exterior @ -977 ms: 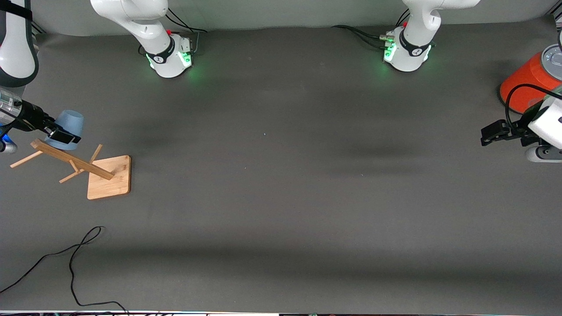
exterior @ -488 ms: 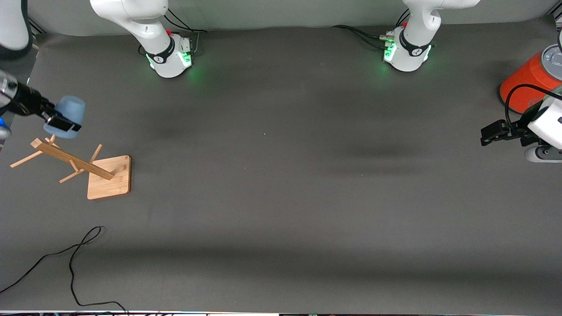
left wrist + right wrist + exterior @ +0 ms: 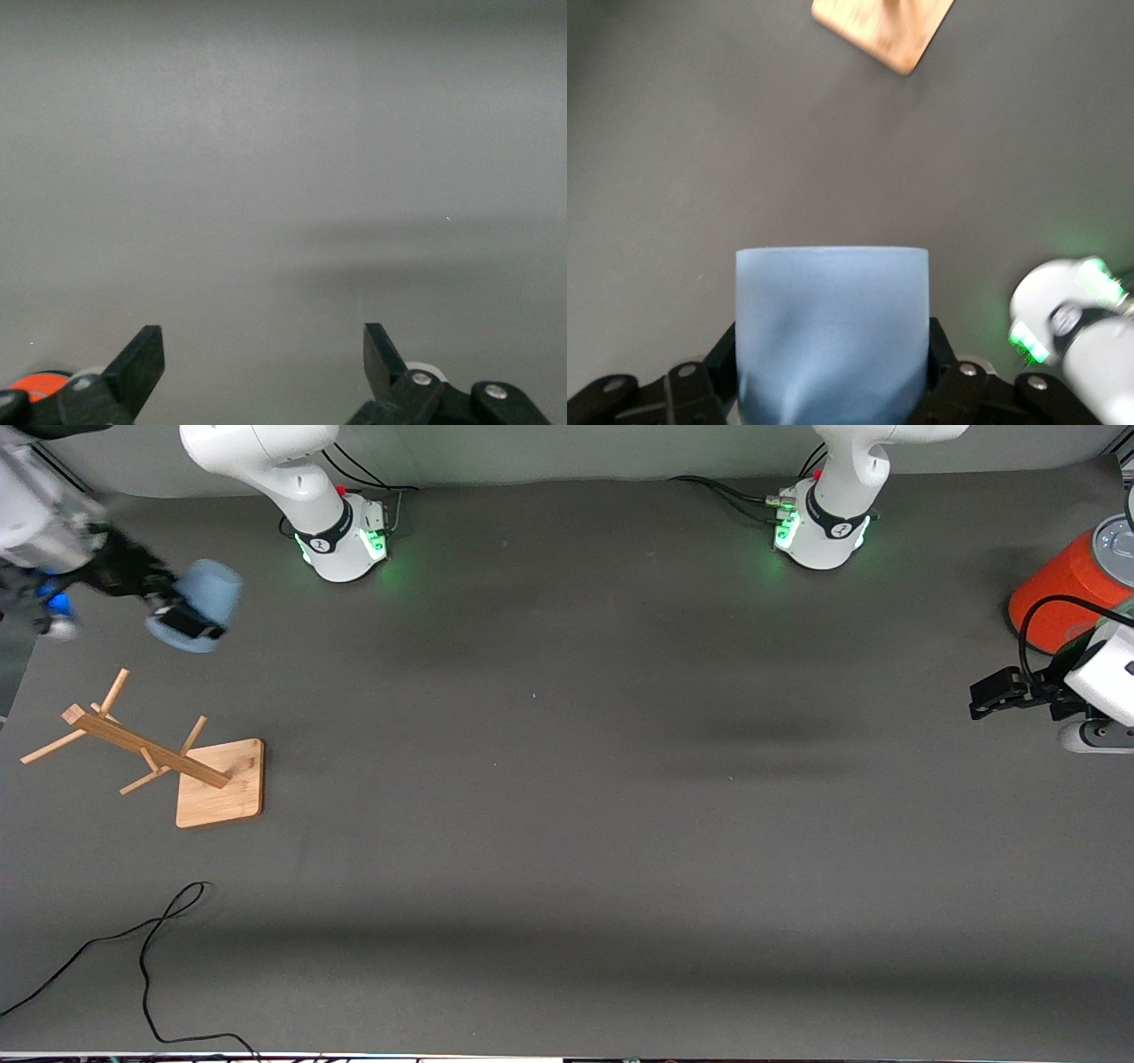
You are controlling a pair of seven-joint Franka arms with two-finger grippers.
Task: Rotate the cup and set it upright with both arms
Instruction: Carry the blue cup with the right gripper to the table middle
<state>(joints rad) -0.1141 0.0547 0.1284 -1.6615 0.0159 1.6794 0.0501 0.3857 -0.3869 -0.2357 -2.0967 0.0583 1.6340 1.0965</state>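
The table (image 3: pixel 567 824) is one dark grey mat filling the front view, with two white arms based along the top: right arm's base (image 3: pixel 341 536) at upper left of the frame, left arm's base (image 3: pixel 819 531) at upper right.

Step in hand, as I judge it: carry phase. The right gripper (image 3: pixel 182 622) is up in the air at upper left of the front view, over bare mat just above the wooden rack (image 3: pixel 151 757), pinching the cup (image 3: pixel 199 615) — pale blue, lying tilted, not upright. In the right wrist view the cup (image 3: pixel 833 332) sits between both black fingers (image 3: pixel 700 385), its flat end pointing away from the cam.

The left gripper (image 3: pixel 997 691) waits at mid right of the frame, by the orange can (image 3: pixel 1067 589); its jaws are spread wide, nothing between them, per the left wrist view (image 3: pixel 263 359).

Next move prob calls for bringing the cup toward the centre so the left gripper can meet it — a handover w/ a re-grip, turning it so the mouth faces up.

Count:
- 2 arms, 2 grippers
- 1 orange can
- 1 wooden rack w/ pegs
- 1 black cable (image 3: pixel 151 948), lower left
- 1 cup
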